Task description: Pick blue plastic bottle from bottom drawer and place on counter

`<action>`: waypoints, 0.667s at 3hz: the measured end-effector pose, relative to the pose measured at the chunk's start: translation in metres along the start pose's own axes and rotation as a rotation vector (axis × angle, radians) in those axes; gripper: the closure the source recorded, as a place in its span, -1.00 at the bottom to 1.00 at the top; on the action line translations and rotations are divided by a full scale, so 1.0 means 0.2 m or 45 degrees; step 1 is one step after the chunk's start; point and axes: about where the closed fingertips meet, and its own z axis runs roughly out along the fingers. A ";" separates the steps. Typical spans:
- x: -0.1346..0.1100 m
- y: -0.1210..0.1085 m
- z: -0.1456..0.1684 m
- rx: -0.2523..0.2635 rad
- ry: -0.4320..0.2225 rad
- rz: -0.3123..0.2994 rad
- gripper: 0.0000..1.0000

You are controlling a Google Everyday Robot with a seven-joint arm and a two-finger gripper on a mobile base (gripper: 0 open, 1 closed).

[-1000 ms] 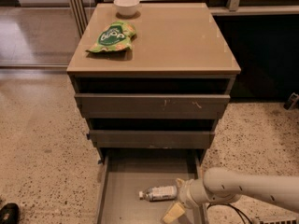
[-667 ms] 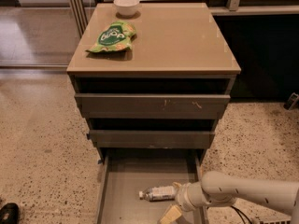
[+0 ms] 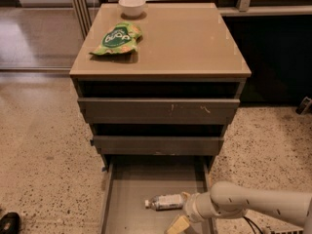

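Note:
The blue plastic bottle [image 3: 165, 201] lies on its side on the grey floor of the open bottom drawer [image 3: 126, 194], white cap pointing left. My gripper [image 3: 179, 217] reaches in from the lower right on its white arm [image 3: 253, 206]. It sits low in the drawer, right beside the bottle's right end. The counter [image 3: 190, 38] is the tan top of the cabinet, above.
A green snack bag [image 3: 117, 38] and a white bowl [image 3: 132, 5] sit on the counter's left and back. Both upper drawers [image 3: 158, 110] are slightly open above the bottom one. Speckled floor surrounds the cabinet. A dark object [image 3: 9, 222] lies at the bottom left.
My arm has moved slightly down. The bottle has not moved.

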 end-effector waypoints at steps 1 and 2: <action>0.00 -0.06 0.01 0.098 -0.004 0.048 -1.00; -0.03 -0.19 0.04 0.206 -0.070 0.078 -1.00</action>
